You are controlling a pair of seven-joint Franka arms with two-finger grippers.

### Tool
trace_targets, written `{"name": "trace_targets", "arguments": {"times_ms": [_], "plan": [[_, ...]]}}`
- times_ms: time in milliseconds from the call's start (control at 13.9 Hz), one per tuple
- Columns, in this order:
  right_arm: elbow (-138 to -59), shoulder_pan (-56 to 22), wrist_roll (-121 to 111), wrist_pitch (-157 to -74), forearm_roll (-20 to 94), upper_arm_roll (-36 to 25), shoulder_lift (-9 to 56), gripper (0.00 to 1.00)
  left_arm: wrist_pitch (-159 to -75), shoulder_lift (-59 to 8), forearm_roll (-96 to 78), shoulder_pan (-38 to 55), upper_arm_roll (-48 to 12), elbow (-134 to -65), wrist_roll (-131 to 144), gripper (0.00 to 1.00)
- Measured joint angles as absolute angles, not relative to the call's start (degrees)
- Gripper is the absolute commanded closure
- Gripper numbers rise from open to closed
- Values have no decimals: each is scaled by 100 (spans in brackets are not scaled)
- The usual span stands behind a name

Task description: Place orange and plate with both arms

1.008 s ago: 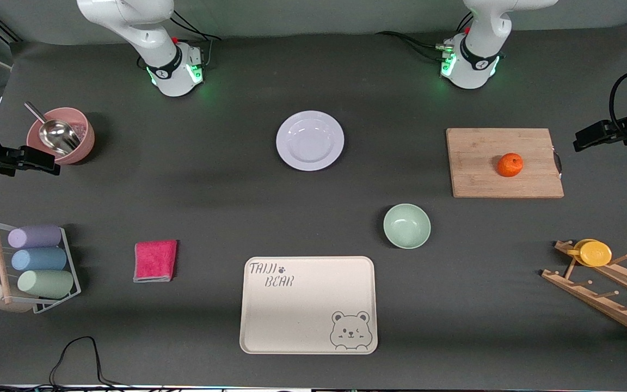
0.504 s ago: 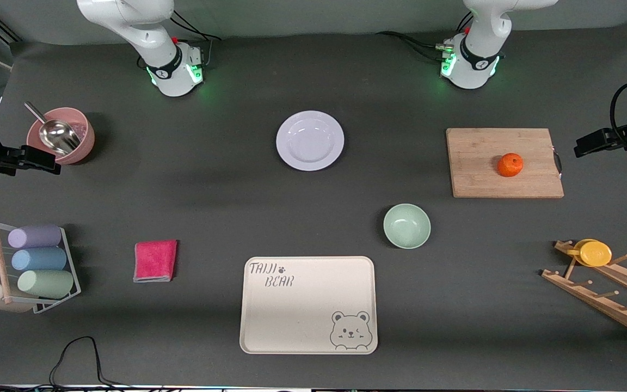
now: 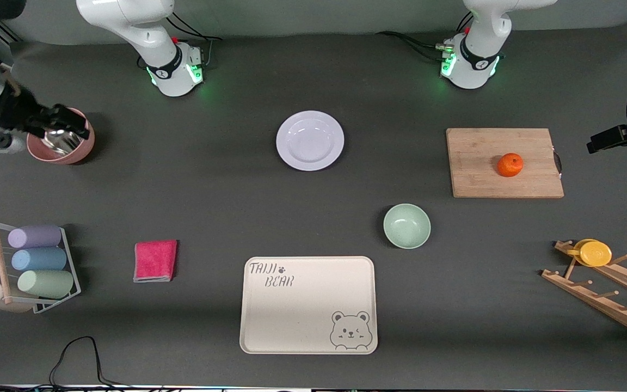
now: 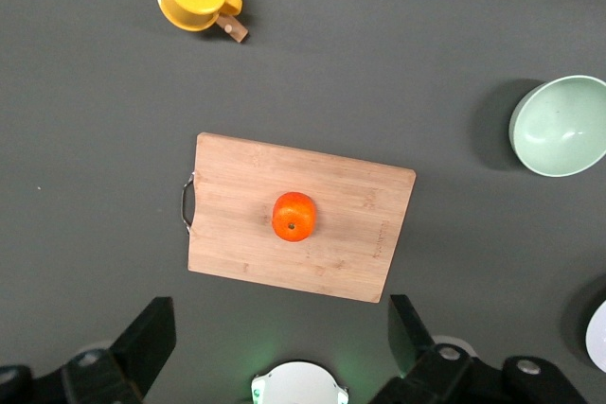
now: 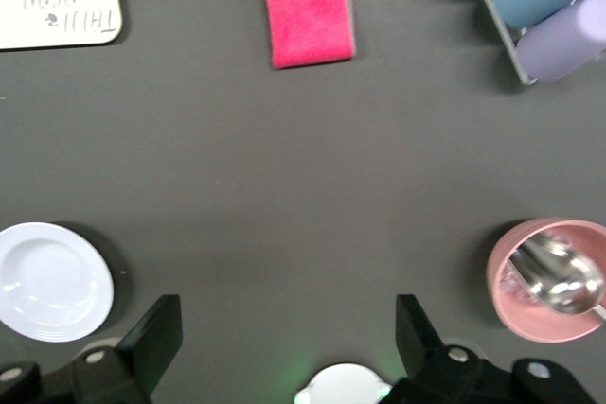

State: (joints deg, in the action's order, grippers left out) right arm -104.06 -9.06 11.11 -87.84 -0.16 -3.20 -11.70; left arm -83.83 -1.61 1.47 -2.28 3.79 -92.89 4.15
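The left gripper (image 4: 279, 357) is hanging high with its fingers spread wide and empty, the orange (image 4: 294, 216) lying directly below it on the wooden cutting board (image 4: 237, 234). The front and left wrist views are showing the orange (image 3: 510, 164) sitting well apart from the plate (image 3: 310, 140). The right gripper (image 5: 289, 352) is likewise hovering spread and empty, over bare table between the plate (image 5: 52, 281) and the pink bowl (image 5: 540, 309); its wrist view alone is showing both flanking those fingers.
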Motion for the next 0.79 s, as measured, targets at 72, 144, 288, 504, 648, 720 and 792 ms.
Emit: {"name": "trace_targets", "arguments": {"times_ms": [72,144,288,504,648,720,792], "plan": [[-10728,-1110,1404,-8918,-12,-315,-1428,0,-8459,-183,148,-263,388,-9399,413,0],[-11029,-1325,1697,-9051,-11,-307,-1652,0,-8603,-184,149,-282,393,-9578,413,0],[-11493,-1711,2185,-9246,-10,-278,-1975,0,-9226,-47,150,-291,394,-10272,414,7],[-11709,-1956,2347,-9319,67,-263,-2118,0,-10796,705,165,-339,397,-12195,410,4],[-11739,-1957,2346,-9326,168,-285,-2114,0,-11453,984,202,-360,398,-13032,400,0],[-11780,-1957,2325,-9340,309,-315,-2112,0,-11785,992,222,-359,392,-13299,397,0],[-11853,-1957,2230,-9389,507,-363,-2110,0,-12176,955,231,-359,382,-13534,394,0]]}}
